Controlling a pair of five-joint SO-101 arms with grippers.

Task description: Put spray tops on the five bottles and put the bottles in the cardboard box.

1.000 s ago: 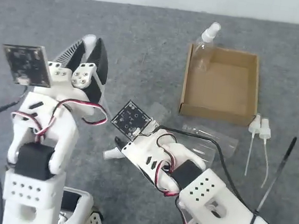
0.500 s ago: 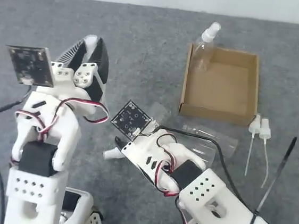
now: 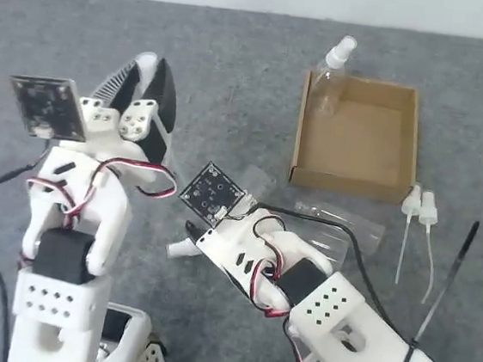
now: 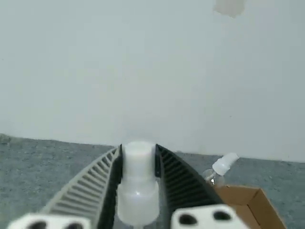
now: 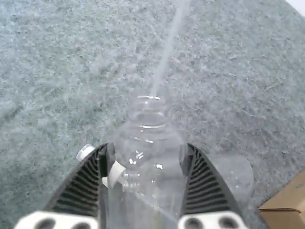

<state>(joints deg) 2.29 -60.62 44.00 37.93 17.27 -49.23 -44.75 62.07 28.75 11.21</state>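
The grey worktop carries the cardboard box at the far right, and a capped bottle is seen at the box's far left corner. An open-necked clear bottle is clamped between the fingers of the right gripper. A spray top is pinched tight in the raised left gripper. Two loose spray tops are laid just right of the box.

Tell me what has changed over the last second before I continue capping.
The left arm shifted slightly rightward in the high view, its left tool still shut on the spray top. Nothing was taken or let go. The right tool keeps holding the clear bottle; the cardboard box, the capped bottle at its corner and the loose spray tops stayed put.
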